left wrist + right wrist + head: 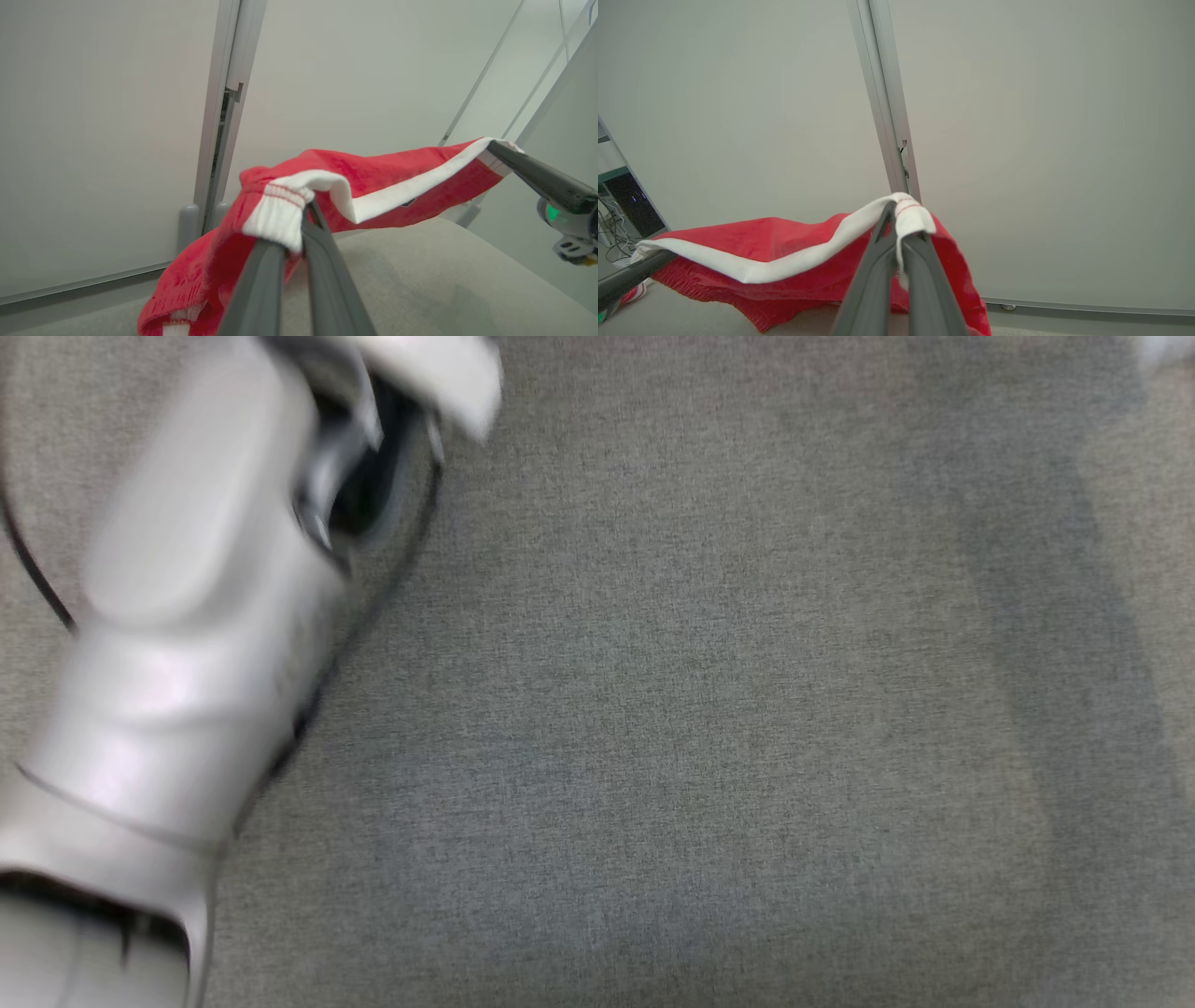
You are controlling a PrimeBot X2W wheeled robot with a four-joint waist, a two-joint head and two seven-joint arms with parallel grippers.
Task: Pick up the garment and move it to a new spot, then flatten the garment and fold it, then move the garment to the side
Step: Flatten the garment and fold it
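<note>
The pale left forearm [187, 616] is showing at the near left of the head view, and it is looking blurry. A thin dark cable [28, 560] is curving beside it. Below them the grey cloth surface [700, 709] is lying flat.

The left gripper [299, 228] is squeezing its two long dark fingers tight together on a white stretchy cuff of the garment [373, 182]. The right gripper [899, 228] is squeezing tight too, and it is pinching the white edge at the other end. Both grippers are holding the garment, one at each end, well apart from each other.

The garment is red with a white band running along it. It is hanging in the air between the two grippers, up above the grey cloth surface, and it is sagging a little in the middle. At the left gripper's end a red part is drooping down low near the surface, but I cannot tell if it is touching. A small green light [553, 213] is glowing on the body of the right gripper.

Farther back, pale wall panels [1041, 140] are standing behind the surface. A grey metal post [887, 116] is running up between two of the panels. At the far left, a dark box with tiny lights [626, 205] and some tangled wires [612, 238] are sitting behind a slanted edge
</note>
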